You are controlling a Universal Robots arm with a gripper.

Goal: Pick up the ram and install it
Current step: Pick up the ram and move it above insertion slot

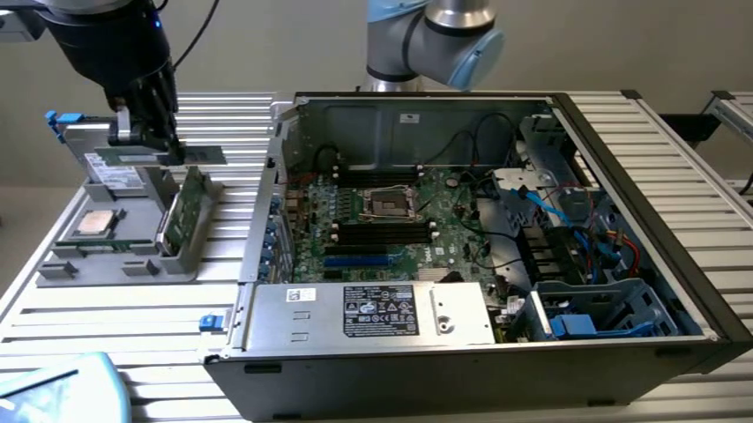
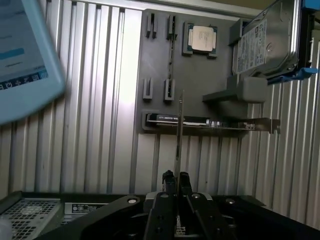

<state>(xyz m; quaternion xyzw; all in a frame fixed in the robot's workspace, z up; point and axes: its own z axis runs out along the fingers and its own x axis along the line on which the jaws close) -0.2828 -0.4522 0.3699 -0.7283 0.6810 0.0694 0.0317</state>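
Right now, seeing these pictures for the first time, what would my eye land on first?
The open computer case sits in the middle, its motherboard laid bare. At the exterior view's left, the gripper is shut on the ram, holding it above the grey tray, where a processor and a broader green card sit.

gripper (image 1: 157, 145) pinches the ram (image 1: 205, 157) above the grey tray (image 1: 62, 268) — open computer case (image 1: 471, 379) beside it.
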